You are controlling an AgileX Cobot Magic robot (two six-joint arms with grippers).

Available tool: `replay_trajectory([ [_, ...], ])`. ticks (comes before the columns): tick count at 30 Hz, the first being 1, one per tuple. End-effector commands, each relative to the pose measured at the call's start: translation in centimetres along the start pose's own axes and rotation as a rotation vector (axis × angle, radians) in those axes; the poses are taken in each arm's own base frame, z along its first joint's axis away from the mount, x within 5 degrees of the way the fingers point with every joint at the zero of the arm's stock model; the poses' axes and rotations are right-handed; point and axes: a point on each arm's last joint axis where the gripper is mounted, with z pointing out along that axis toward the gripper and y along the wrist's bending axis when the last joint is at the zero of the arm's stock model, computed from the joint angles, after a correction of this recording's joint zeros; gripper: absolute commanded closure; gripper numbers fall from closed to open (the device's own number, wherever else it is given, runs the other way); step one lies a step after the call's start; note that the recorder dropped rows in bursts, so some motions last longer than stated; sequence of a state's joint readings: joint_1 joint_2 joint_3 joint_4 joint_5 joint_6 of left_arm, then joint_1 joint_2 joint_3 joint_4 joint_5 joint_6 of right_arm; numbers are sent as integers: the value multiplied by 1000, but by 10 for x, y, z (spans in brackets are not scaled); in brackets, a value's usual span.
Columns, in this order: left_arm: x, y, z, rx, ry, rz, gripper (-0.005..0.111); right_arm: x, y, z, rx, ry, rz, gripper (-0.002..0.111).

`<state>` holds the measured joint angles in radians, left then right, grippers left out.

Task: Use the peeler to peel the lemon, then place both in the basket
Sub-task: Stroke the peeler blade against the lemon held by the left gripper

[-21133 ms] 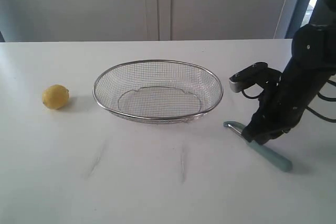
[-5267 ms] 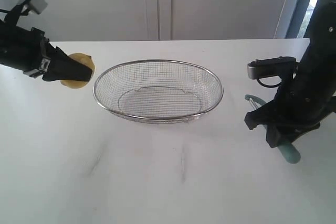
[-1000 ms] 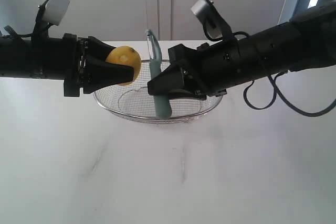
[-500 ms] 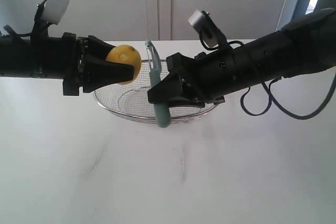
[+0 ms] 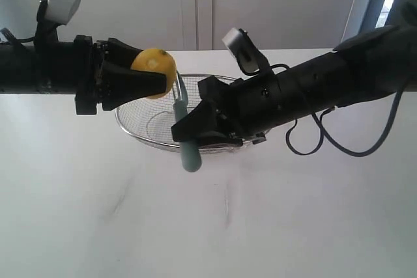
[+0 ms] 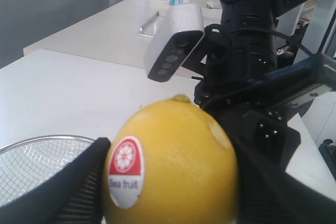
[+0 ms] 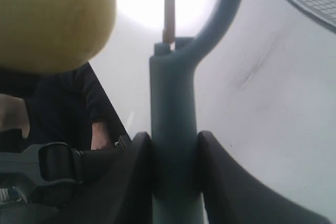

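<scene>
The right gripper (image 5: 189,132) is clamped on the lower part of the peeler (image 5: 189,156) handle, so the blade end stands up and leans toward the lemon (image 5: 157,67). The left gripper (image 5: 148,75) has its fingers spread wide and pressed on opposite sides of that lemon, holding it in the air above the left rim of the basket (image 5: 138,135). The basket itself sits on the white table (image 5: 260,226). The blade is just beside the lemon's bare side, facing the other arm; I cannot tell whether it touches yet.

The step in hand looks like the first peeling stroke. To do it well, the blade should lie flat against the skin between the two fingers, not near them (a slip there would strike rubber, not rind). Light pressure and a short draw along the curve would suit a small round fruit, with the left grip firm enough that the lemon does not roll. The sticker (image 6: 125,171) faces away from the blade, which helps.
</scene>
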<state>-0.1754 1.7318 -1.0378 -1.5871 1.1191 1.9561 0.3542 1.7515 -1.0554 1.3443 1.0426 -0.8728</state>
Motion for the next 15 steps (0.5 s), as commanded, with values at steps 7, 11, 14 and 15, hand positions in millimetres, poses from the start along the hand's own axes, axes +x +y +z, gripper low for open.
replay_trajectory([
  [7, -5, -3, 2, 10, -37, 10, 107, 0, 9, -1, -53, -9, -14, 108],
  [11, -5, -3, 2, 10, -37, 10, 107, -2, 17, -7, -48, -32, -38, 108],
  [14, -5, -3, 2, 10, -37, 9, 107, -3, 22, -11, -31, -62, -53, 108],
  [15, -5, -3, 2, 10, -37, 9, 107, -4, 23, -12, -25, -70, -55, 108],
])
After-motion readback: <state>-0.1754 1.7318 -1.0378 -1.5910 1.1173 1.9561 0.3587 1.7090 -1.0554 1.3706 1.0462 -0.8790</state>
